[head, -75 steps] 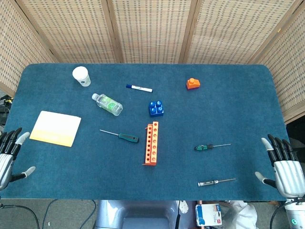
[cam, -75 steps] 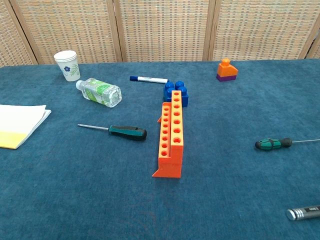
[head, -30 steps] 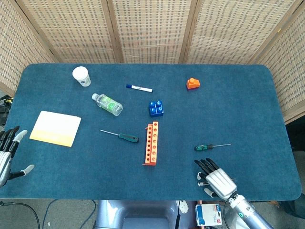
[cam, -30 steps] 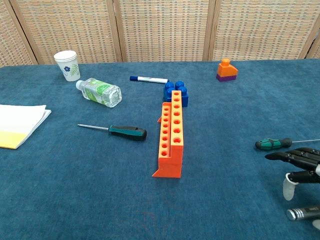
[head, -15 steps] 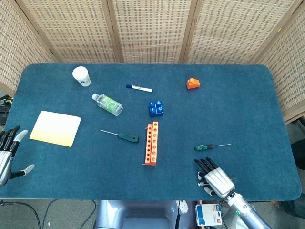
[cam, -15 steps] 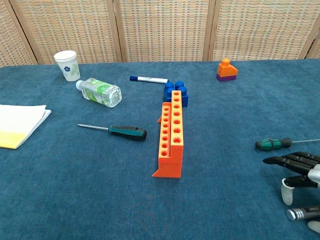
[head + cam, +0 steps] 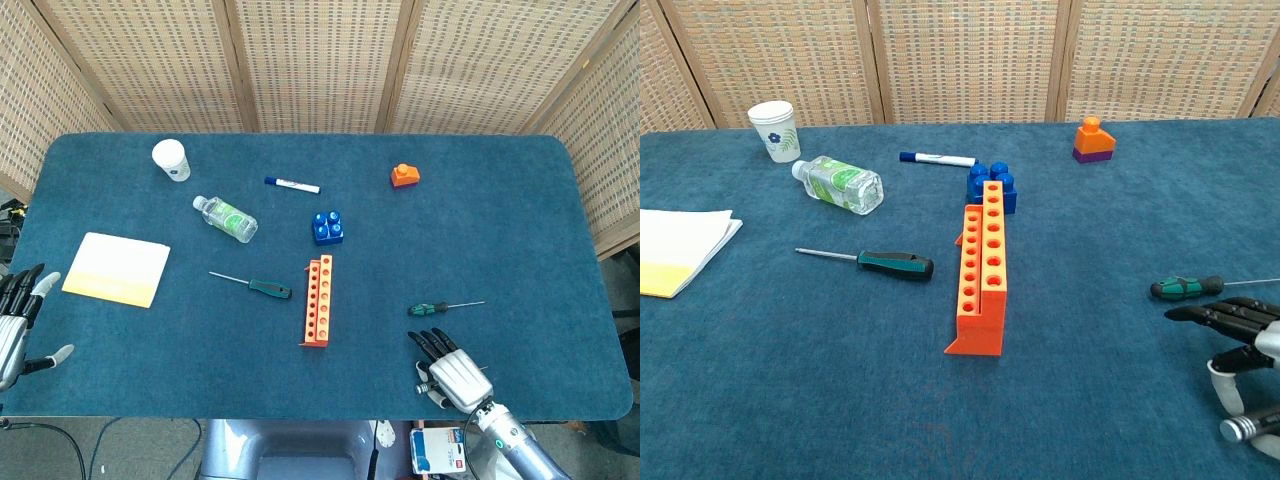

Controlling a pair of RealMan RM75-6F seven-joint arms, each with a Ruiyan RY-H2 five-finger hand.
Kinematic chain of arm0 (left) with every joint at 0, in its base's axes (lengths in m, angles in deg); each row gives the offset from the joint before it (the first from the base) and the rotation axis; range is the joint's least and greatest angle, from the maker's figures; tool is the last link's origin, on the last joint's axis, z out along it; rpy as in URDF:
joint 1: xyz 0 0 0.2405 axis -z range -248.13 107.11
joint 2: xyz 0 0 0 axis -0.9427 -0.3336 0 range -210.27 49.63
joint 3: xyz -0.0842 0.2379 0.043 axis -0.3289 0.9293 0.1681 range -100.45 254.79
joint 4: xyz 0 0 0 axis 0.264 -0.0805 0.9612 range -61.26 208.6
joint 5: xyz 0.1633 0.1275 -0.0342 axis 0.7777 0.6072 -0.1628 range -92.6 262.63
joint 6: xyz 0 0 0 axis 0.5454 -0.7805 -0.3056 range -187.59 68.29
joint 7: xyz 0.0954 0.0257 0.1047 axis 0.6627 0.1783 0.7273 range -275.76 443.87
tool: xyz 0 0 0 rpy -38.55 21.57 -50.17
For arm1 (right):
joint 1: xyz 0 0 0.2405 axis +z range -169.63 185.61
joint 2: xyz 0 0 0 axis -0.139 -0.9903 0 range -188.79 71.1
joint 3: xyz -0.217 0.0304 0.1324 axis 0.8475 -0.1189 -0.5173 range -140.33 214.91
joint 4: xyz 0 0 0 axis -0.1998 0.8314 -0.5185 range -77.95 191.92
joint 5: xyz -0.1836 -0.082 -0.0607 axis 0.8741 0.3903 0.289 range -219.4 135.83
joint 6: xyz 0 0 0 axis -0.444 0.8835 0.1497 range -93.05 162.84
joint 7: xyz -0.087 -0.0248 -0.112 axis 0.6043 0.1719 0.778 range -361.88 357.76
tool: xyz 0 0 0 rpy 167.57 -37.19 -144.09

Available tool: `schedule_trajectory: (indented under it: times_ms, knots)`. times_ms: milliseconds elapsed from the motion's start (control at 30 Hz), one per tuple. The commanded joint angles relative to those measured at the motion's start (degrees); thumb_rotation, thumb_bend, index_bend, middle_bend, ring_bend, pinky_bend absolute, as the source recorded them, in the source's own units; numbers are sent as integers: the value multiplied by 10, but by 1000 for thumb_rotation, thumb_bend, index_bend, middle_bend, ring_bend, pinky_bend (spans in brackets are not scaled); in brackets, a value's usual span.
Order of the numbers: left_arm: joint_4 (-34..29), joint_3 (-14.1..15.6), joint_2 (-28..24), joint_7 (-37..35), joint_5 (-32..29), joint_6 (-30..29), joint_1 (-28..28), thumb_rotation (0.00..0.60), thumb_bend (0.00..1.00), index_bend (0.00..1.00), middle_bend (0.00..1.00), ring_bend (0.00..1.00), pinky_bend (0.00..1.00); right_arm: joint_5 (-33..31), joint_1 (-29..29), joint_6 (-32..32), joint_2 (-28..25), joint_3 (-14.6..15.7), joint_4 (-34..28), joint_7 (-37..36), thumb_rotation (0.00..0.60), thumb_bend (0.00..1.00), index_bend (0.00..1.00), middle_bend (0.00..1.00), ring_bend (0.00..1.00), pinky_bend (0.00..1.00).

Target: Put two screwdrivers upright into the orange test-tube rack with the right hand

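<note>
Here our right hand (image 7: 452, 374) sits low over the silver screwdriver (image 7: 1252, 427), fingers (image 7: 1215, 315) spread forward and its thumb curling down by the handle; we cannot tell if it grips yet. That tool lies flat under the palm, its long axis running left-right across the fingers. The green screwdriver (image 7: 430, 308) lies just past the fingertips, the rack (image 7: 318, 300) well off to their left, empty. Our left hand (image 7: 14, 325) waits open at the counter (image 7: 500, 220) edge

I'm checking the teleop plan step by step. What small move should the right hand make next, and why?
Probably close the right hand on the silver-handled screwdriver and lift it: the hand sits right over it, and the orange rack holds nothing yet.
</note>
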Motion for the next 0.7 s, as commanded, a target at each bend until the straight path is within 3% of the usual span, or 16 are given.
schedule_trajectory:
  times_ms: [33,233,500,667,700]
  knots:
    - [0,0,-1,-1,0,0,0,600,0,0,0,0,0,5,2,16,-3,-3,-4,-18,600,331,585,0,0,0]
    - [-1,-1,-4,-7,-2,0,0,600,0,0,0,0,0,6,16,44,-32,-23,-35,-77,600,346,593,0,0,0]
    - [-2,0,-8,-17,0,-1,-1,600,0,0,0,0,0,-22,61,38,-113,-69,-123,-221,600,358,593,0,0,0]
    - [-4,-1,-12,-24,3,-7,-3,600,0,0,0,0,0,-62,103,6,-166,-116,-168,-326,600,360,593,0,0,0]
    - [-5,-1,-13,-28,3,-9,-4,600,0,0,0,0,0,-79,118,-3,-186,-138,-198,-382,600,364,593,0,0,0]
